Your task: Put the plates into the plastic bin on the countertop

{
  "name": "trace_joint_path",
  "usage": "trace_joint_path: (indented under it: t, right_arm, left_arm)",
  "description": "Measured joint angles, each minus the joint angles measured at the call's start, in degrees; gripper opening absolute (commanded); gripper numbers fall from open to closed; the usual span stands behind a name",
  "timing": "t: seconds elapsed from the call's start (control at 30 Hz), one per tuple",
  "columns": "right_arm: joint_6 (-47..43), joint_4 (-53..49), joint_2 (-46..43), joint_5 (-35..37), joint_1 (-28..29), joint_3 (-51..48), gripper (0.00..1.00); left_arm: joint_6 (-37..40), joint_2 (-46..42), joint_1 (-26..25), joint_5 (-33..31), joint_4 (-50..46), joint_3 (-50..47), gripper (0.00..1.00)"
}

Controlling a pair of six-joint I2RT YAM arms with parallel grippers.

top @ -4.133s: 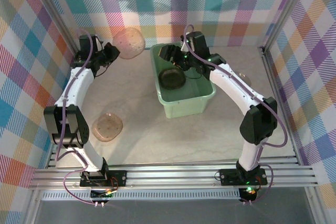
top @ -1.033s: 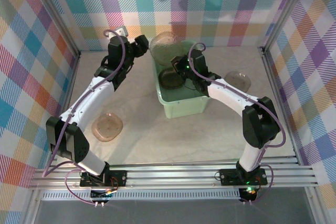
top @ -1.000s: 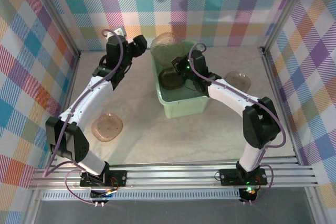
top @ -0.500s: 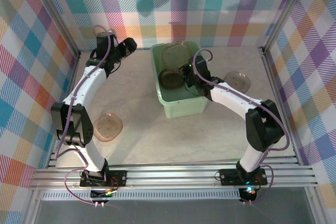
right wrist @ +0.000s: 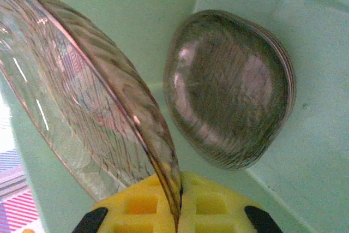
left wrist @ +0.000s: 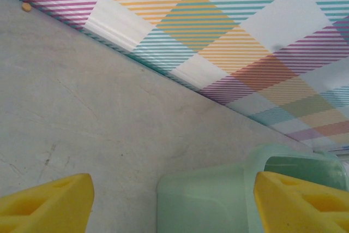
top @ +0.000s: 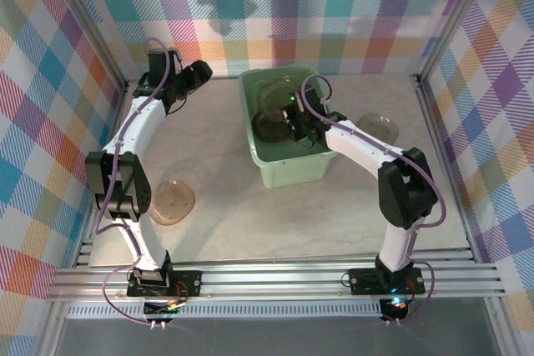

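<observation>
1. Currently the right fingers (right wrist: pixel 188 207) are inside the mint-green plastic bin (top: pixel 292 174), pinched shut on the rim of one tilted smoky-brown plate (right wrist: pixel 82 96).
2. Just beside it, a stack of plates (right wrist: pixel 229 91) rests in the bin.
3. The left fingers (top: pixel 198 74) gape wide and empty near the plaid wall (top: pixel 250 6).
4. Two loose plates lie on the worktop (top: pixel 250 223): one (top: pixel 170 202) at near left, one (top: pixel 377 127) right of the bin.

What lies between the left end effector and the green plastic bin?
Only bare countertop separates the left end effector from the plastic bin, seen in the top external view and the left wrist view.
</observation>
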Motion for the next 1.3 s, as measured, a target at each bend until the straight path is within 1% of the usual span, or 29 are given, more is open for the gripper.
trace_joint_path:
  t: [0.3, 0.73, 1.0, 1.3]
  right_arm:
    - [2.43, -5.03, 5.88, -1.92, -0.11, 4.0, 0.0]
    - [5.11, -5.22, 12.76, -4.83, -0.76, 7.13, 0.0]
    - [7.48, -5.68, 15.8, -6.32, -0.81, 9.81, 0.0]
    - [10.49, -8.85, 18.21, -6.6, -0.79, 13.99, 0.04]
  left_arm:
    - [0.07, 0.07, 0.44, -0.11, -3.69, 0.52, 0.77]
    - [0.22, 0.11, 0.44, -0.52, -6.29, 1.77, 0.77]
    - [0.26, 1.9, 0.44, -1.11, -8.22, 3.82, 0.77]
    - [0.24, 2.34, 0.44, -1.77, -9.77, 5.09, 0.77]
